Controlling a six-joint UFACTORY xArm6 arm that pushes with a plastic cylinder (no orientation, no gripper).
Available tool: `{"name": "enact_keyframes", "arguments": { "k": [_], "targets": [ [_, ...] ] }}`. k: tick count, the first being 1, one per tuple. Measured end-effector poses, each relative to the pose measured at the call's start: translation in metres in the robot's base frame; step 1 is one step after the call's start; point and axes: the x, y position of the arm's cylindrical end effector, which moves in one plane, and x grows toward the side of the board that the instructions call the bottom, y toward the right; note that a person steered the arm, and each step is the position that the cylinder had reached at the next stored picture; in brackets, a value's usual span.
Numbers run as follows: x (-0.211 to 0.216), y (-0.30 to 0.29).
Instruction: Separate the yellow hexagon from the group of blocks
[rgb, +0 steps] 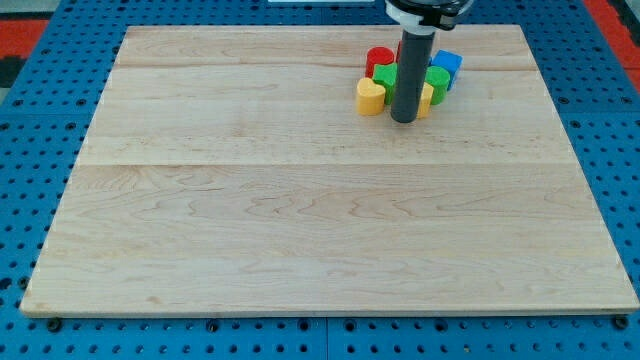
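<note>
A tight group of blocks sits near the view's top, right of centre. A yellow heart-shaped block (370, 96) is at the group's left. A red round block (379, 59) is at its top left, with a green block (385, 76) below it. Another green block (437, 79) and a blue block (447, 66) are at the right. A yellow block (426, 97), partly hidden by the rod, lies at the lower right; its shape is not clear. My tip (403, 120) rests on the board at the group's bottom edge, between the two yellow blocks.
The blocks lie on a pale wooden board (300, 220), which rests on a blue perforated table (30, 150). The rod's white and black mount (425, 12) shows at the view's top edge.
</note>
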Motion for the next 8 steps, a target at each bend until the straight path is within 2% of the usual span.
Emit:
{"name": "enact_keyframes", "arguments": {
  "k": [1,2,3,4,5,6,7,8],
  "targets": [
    [0.014,-0.004],
    [0.026,-0.051],
    [0.011,-0.134],
    [-0.04,-0.095],
    [-0.025,-0.008],
    [-0.016,-0.027],
    [0.014,0.033],
    [0.02,0.113]
  ]
}}
